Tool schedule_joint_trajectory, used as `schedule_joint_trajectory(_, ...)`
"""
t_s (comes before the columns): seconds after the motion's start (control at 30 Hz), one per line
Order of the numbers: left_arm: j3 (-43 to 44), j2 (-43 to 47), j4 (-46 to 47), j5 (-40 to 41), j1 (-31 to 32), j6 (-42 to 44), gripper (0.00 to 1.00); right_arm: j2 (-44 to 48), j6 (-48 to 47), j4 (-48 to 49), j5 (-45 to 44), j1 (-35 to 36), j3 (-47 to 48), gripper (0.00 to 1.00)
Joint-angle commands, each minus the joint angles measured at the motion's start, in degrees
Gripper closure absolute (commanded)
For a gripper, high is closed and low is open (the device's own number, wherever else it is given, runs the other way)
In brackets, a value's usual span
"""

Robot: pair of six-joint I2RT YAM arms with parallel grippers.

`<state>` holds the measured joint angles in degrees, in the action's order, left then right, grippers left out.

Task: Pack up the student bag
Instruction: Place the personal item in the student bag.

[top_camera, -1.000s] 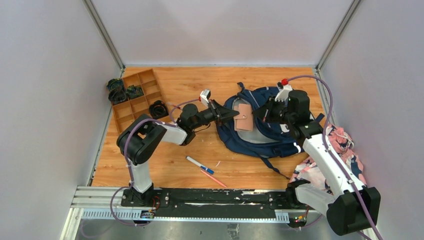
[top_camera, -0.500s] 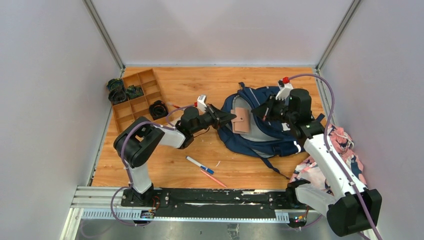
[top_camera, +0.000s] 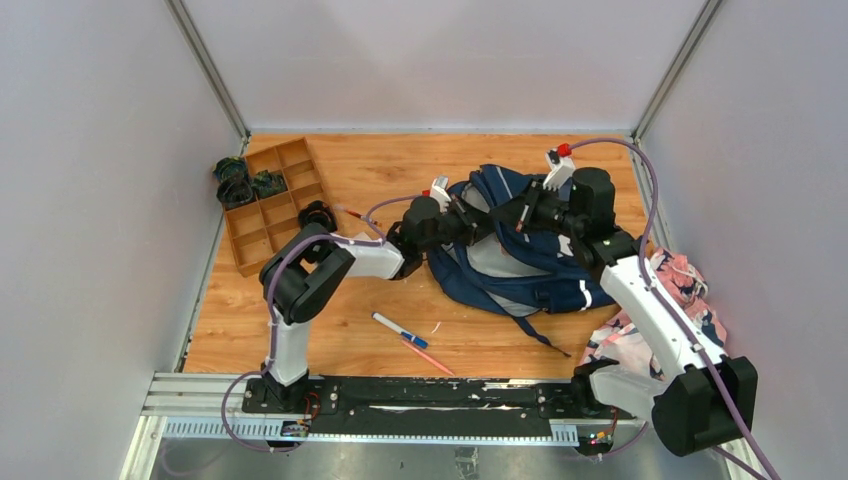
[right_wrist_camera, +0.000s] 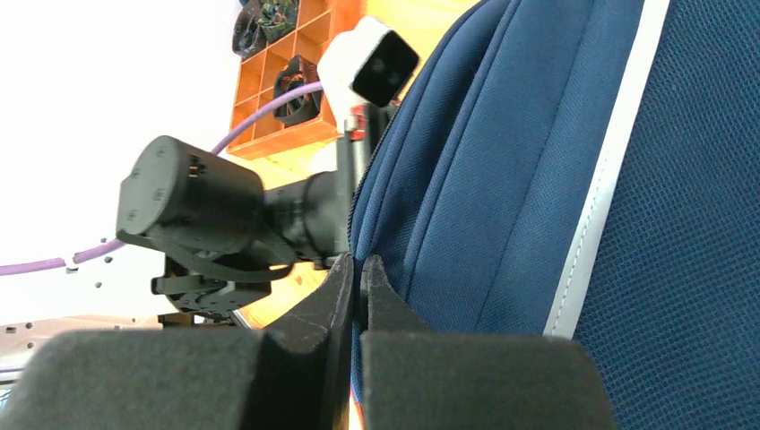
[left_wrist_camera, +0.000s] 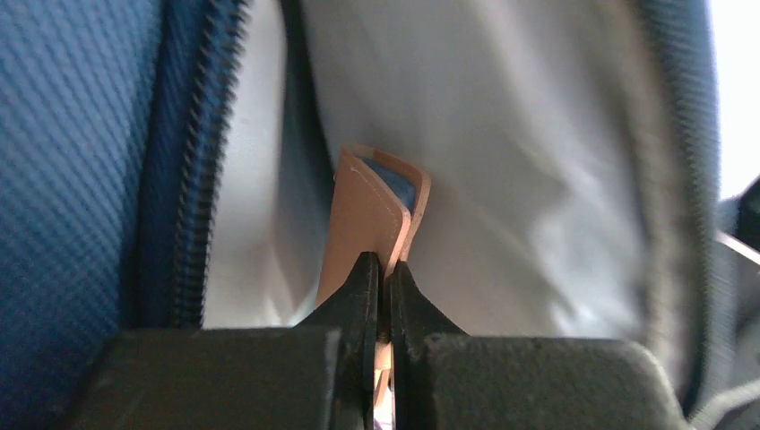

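The student bag, navy with grey stripes, lies at the right middle of the table with its mouth facing left. My left gripper reaches into that mouth, shut on a tan wallet. The wallet stands edge-on against the bag's pale grey lining, with the zipper teeth to its left. It is hidden in the top view. My right gripper is shut on the edge of the bag's navy flap and holds it raised above the left gripper.
A brown divided tray with dark items stands at the back left. A blue-capped marker and a red pencil lie near the front middle. A pink-and-navy cloth bundle sits at the right edge.
My left gripper has moved right, carrying the wallet from on top of the bag into its mouth. The right gripper has lifted the flap up and slightly left over it.
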<state>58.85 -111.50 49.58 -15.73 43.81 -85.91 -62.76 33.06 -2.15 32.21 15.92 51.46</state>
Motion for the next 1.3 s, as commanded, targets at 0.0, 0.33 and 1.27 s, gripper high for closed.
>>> schedule_joint_trajectory(0.0,3.7,-3.0,-5.0,5.9,0.9,3.0,1.00,0.4,1.7,6.2,5.7,2.8,5.0,1.00)
schedule_joint_trajectory(0.33,9.6,-2.0,-21.9,3.8,1.0,14.0,0.28,1.7,0.8,4.2,3.7,2.8,3.6,1.00)
schedule_joint_trajectory(1.27,4.3,38.6,-72.8,24.6,4.3,52.5,0.03,-0.9,-1.7,3.9,3.3,2.6,2.1,1.00)
